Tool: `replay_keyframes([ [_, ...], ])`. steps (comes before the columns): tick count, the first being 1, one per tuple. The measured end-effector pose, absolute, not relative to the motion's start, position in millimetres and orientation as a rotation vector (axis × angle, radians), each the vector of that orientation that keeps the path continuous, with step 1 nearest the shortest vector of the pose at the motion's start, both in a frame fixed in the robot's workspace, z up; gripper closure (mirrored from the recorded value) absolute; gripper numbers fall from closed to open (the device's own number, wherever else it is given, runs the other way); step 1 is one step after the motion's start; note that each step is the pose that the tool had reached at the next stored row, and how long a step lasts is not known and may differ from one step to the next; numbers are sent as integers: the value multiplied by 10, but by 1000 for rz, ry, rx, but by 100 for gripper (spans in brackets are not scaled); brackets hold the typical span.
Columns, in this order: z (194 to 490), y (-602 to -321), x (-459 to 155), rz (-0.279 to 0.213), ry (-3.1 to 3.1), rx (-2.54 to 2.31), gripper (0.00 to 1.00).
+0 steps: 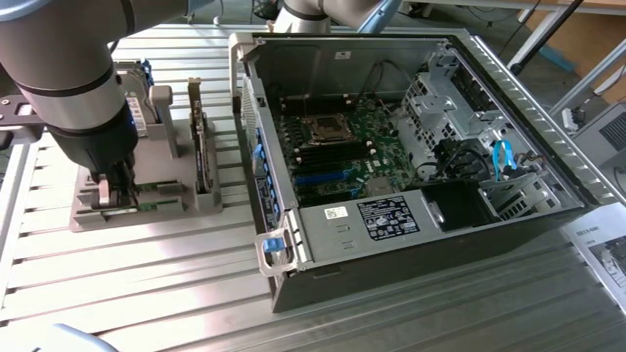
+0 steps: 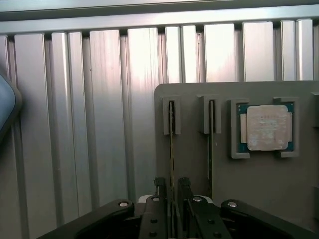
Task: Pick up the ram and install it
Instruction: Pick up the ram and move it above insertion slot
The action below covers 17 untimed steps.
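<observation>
The ram point(image 2: 172, 144) stood on edge in the slot nearest one side edge of the grey holder point(image 2: 192, 164), beside a second stick point(image 2: 211, 144) and a processor point(image 2: 266, 127). The jaws were open, one finger on either side of the ram. The holder sat on the worktop point(image 1: 146, 286) beside the open computer case point(image 1: 391, 279).

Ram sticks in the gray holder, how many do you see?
2. One ram stands on edge between the gripper's fingers; the other ram stands in the next slot, beside the processor. Others may be hidden under the gripper.
</observation>
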<state>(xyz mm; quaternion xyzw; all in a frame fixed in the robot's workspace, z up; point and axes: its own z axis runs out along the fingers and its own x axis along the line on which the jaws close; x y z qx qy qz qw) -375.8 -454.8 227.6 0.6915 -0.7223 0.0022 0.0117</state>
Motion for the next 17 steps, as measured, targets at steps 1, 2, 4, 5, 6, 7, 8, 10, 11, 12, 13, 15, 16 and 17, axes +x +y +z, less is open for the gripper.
replay_keyframes([
  [1, 2270, -4548, -3758, 7, -2252, 2156, 76],
  [2, 2268, -4548, -3758, 7, -2252, 2156, 76],
  [4, 2268, -4548, -3758, 7, -2252, 2156, 76],
  [5, 2268, -4547, -3758, 7, -2252, 2156, 76],
  [6, 2267, -4547, -3758, 7, -2252, 2156, 76],
  [7, 2267, -4547, -3758, 7, -2251, 2157, 76],
  [8, 2267, -4547, -3758, 7, -2247, 2162, 76],
  [10, 2267, -4548, -3758, 7, -2235, 2174, 76],
  [11, 2267, -4548, -3758, 7, -2229, 2180, 76],
  [12, 2267, -4548, -3758, 7, -2224, 2186, 76],
  [13, 2266, -4548, -3758, 7, -2222, 2188, 76],
  [15, 2266, -4548, -3758, 7, -2222, 2188, 76],
  [16, 2265, -4547, -3758, 7, -2222, 2188, 76],
  [17, 2258, -4547, -3758, 7, -2222, 2188, 76],
])
